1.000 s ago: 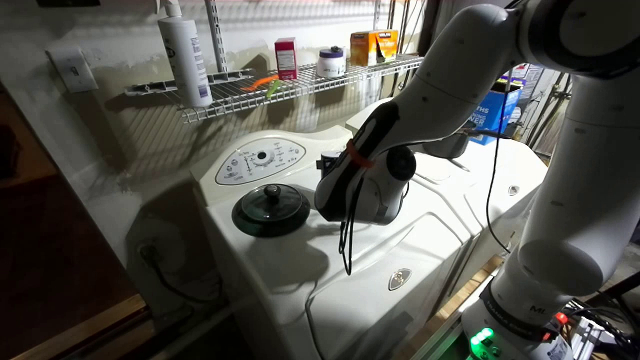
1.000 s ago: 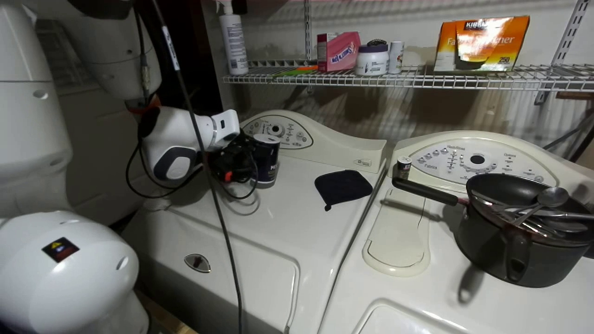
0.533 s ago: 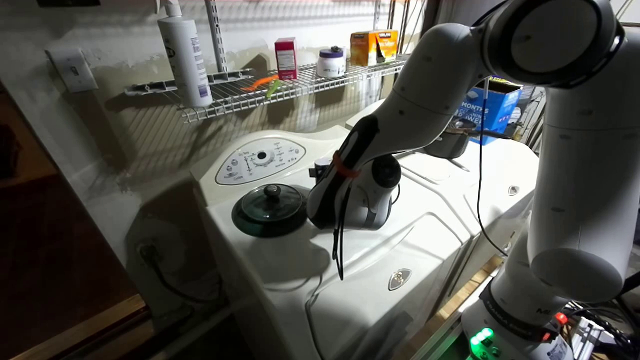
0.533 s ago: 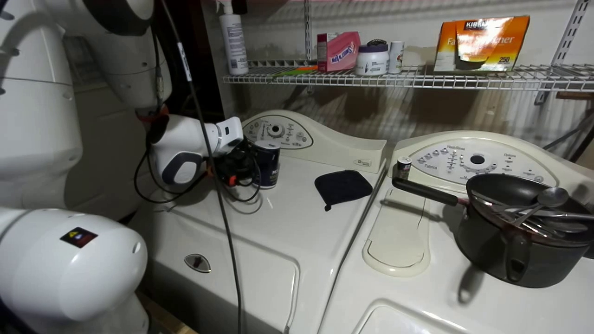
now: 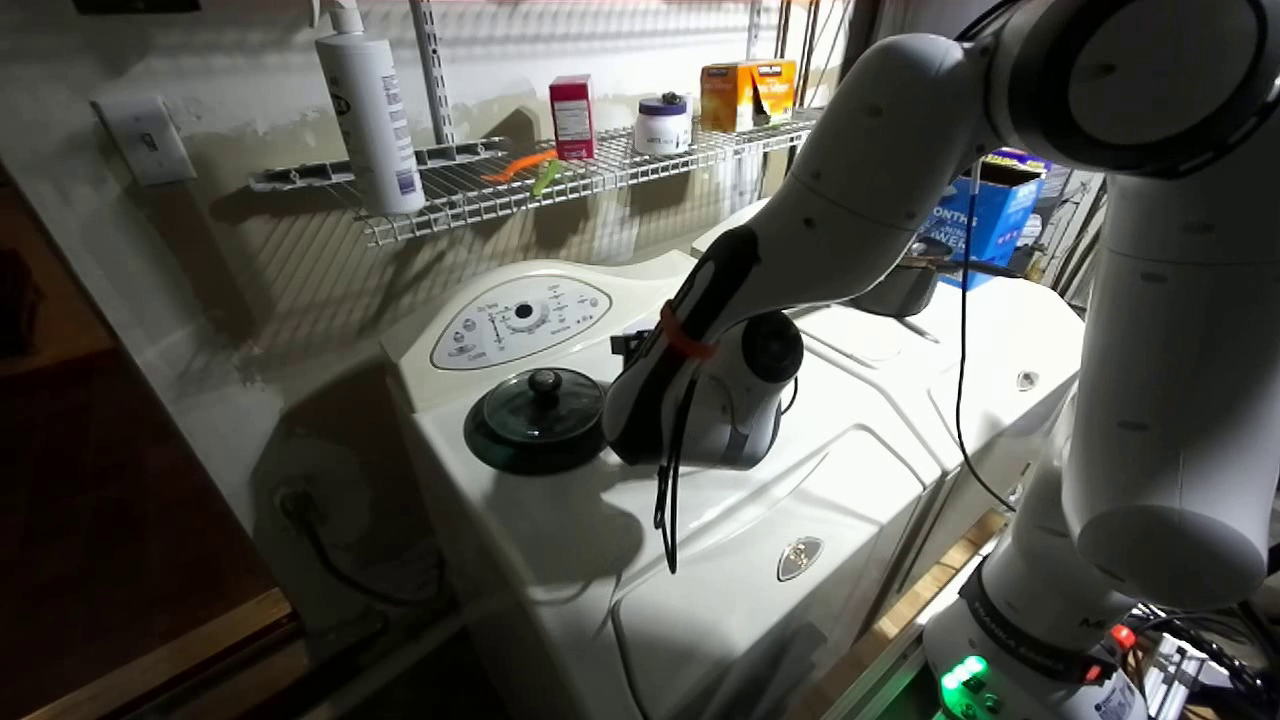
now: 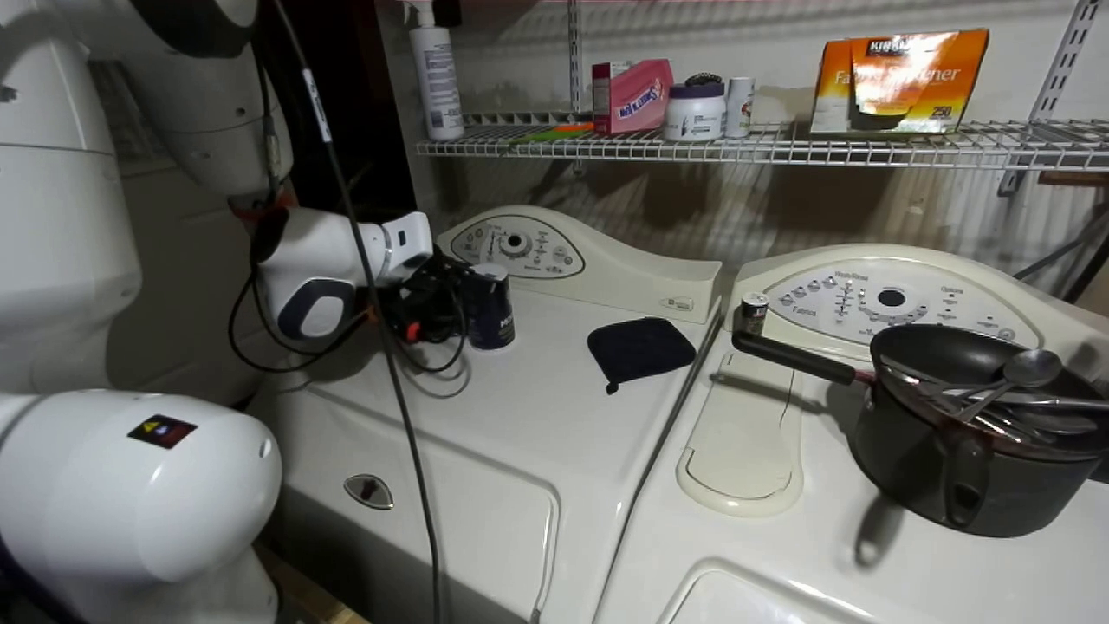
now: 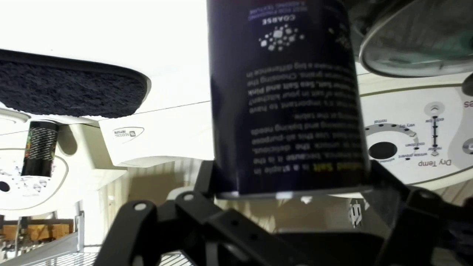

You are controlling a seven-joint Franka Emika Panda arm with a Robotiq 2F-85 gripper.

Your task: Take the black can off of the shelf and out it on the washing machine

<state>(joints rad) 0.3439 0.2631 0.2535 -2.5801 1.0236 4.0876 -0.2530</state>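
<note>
Our open claw (image 7: 292, 184) flanks the navy salt canister (image 7: 288, 111), which we take for the black can, from both sides near its top rim. It stands roughly upright on the tabletop (image 6: 554, 390) of the washing machine (image 5: 740, 560), toward the rear edge, between the dark pot holder (image 6: 641, 347) by one side edge and the glass lid (image 5: 545, 412) near the opposite rear corner. The base touches the surface. With it already off the wire shelf (image 6: 771, 149), we judge this the set-down. We should back straight out toward the front edge, keeping clear of the lid.
</note>
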